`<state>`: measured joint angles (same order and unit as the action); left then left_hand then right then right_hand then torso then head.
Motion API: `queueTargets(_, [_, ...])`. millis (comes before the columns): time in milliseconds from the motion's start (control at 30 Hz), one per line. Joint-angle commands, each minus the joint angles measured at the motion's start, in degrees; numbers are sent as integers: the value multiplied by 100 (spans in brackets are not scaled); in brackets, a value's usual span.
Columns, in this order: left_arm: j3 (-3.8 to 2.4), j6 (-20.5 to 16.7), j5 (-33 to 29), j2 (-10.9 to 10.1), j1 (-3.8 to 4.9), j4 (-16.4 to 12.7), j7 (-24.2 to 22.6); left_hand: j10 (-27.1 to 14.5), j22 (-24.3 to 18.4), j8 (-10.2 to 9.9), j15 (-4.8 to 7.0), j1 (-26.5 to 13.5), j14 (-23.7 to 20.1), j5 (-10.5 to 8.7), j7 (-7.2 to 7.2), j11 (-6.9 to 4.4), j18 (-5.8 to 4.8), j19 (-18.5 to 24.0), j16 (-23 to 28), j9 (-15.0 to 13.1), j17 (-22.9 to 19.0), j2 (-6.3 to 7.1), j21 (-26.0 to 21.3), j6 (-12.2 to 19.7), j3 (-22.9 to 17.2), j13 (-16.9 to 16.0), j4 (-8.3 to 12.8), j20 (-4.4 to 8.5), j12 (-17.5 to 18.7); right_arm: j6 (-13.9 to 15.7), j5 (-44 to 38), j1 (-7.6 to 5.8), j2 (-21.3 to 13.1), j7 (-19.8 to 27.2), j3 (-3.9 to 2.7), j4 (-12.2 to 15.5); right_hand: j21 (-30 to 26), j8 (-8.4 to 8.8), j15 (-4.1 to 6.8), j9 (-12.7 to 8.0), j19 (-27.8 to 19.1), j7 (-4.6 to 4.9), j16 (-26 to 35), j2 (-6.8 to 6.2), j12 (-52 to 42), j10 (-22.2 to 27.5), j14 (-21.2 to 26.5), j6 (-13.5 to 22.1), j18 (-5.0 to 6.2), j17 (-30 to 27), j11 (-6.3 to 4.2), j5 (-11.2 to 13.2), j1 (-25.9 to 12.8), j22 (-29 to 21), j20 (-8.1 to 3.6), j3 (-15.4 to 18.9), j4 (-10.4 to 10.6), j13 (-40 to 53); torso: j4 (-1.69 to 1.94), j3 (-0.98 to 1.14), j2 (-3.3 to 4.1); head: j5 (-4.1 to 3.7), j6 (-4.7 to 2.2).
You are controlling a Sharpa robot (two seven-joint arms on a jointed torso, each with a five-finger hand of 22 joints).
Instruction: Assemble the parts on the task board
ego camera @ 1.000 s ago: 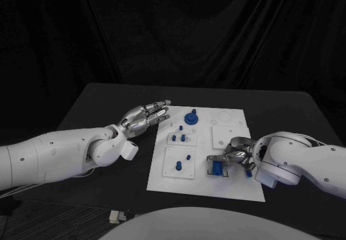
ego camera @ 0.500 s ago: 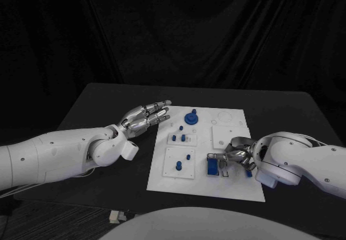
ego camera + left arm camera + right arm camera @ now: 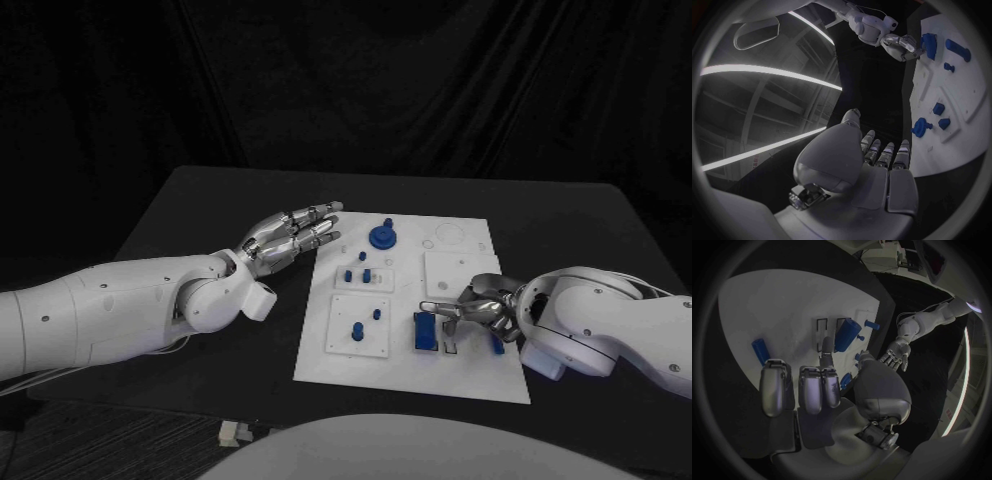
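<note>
table: black top [image 3: 188, 215], task board lies mid-table.
task board: white plate [image 3: 411, 380], long side running away from robot; also seen in L wrist view [image 3: 976, 85] and R wrist view [image 3: 767, 305].
left hand: [image 3: 293, 234] hovers above table just beside board's L edge, near far end; fingers straight and apart, palm sideways, holds nothing. L wrist view [image 3: 870, 165] agrees: fingers extended, nothing in them. Same hand small in R wrist view [image 3: 895, 356].
right hand: [image 3: 480, 310] low over board's near R part, one finger extended twd the block, others curled, nothing pinched. R wrist view [image 3: 817, 385]: most fingers curled, one extended over board, its tip [image 3: 826, 347] right beside the block; whether touching, can't tell. Also in L wrist view [image 3: 901, 44].
blue block: upright oblong part [image 3: 427, 331] in near R area of board, next to dark-outlined slots; R wrist view [image 3: 845, 335].
blue cylinder: small part [image 3: 498, 345] lying on board near R edge, partly under R hand; R wrist view [image 3: 759, 351] shows it apart from the block.
round knob: blue part w/ round base [image 3: 382, 237] at far end of board, small peg [image 3: 389, 220] just behind it.
small pegs: two [image 3: 361, 272] on narrow sub-plate mid-L; two more [image 3: 366, 320] on near-L sub-plate.
blank sub-plate: white square [image 3: 459, 272] mid-R, just beyond R hand.
</note>
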<state>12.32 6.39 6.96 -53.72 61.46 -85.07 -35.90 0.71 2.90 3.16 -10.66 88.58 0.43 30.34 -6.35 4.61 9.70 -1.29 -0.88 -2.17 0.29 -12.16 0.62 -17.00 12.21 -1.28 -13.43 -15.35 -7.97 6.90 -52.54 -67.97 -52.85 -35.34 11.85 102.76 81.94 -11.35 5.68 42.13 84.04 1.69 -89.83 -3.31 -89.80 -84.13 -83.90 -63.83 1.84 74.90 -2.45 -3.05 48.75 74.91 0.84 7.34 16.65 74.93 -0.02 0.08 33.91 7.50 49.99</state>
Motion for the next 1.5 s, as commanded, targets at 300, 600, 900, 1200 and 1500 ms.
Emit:
queueTargets(300, [-6, 65, -7, -6, -7, -20, -61, 6, 13, 43, -54, 61, -6, 40, -29, 65, -97, -2, -27, -13, 10, 9, 39, -54, 10, -7, 46, -36, -54, 872, -1311, -204, -430, 1231, -4, 568, 258, -363, -58, 267, 327, 72, -17, 273, -20, -587, -610, 542, -42, 1510, 75, -1676, 1714, 1322, 41, 50, -395, 1507, -1, 0, -5, -3, 1])
queueTargets(600, [-6, 73, -7, -5, -7, -21, -66, 12, 15, 49, -62, 63, -3, 45, -46, 86, -106, -4, -35, -14, 12, 7, 40, -64, 6, -10, 57, -38, -67, 1237, -3257, 63, -533, 1830, -3, 830, 299, -1322, -41, 857, 332, 91, -17, 316, -20, -587, -610, 1384, -50, 1510, 38, -2340, 2718, 1333, 41, 156, -610, 1507, 3, 1, -3, -11, 1])
queueTargets(900, [-6, 87, -7, -12, -8, -23, -65, 17, 18, 53, -68, 66, 0, 50, -58, 101, -111, -7, -42, -15, 14, 3, 42, -70, 1, -11, 66, -40, -78, 1310, -4002, 343, -491, 1941, -2, 816, 405, -3434, 15, 2296, 383, -64, -17, 349, -20, -587, -610, 1900, -76, 1510, -32, -1353, 2855, 1368, -11, 551, -278, 1507, 2, 1, 1, 2, 1])
queueTargets(1200, [-6, 120, -7, -10, -9, -23, -56, 25, 19, 70, -78, 76, 2, 59, -94, 130, -121, -10, -46, -21, 15, -8, 44, -120, -13, -13, 86, -43, -91, 1316, -4169, 539, -456, 1942, -2, 768, 468, -4838, 77, 3167, 413, -158, -17, 324, -20, -587, -610, 1344, -91, 1510, -108, -1416, 2991, 1388, -67, 632, -116, 1507, -8, -1, 6, 23, 1])
queueTargets(1500, [-6, 126, -7, -4, -11, -21, -60, 28, 20, 86, -80, 82, 1, 64, -124, 149, -126, -12, -45, -27, 14, -12, 45, -164, -20, -13, 100, -42, -93, 1150, -4191, 644, -402, 1845, -2, 727, 436, -4898, 95, 3183, 394, -173, -17, 330, -20, -587, -610, 1471, -83, 1510, -125, -1917, 3199, 1376, -88, 649, -134, 1507, 3, -1, -1, 8, 1])
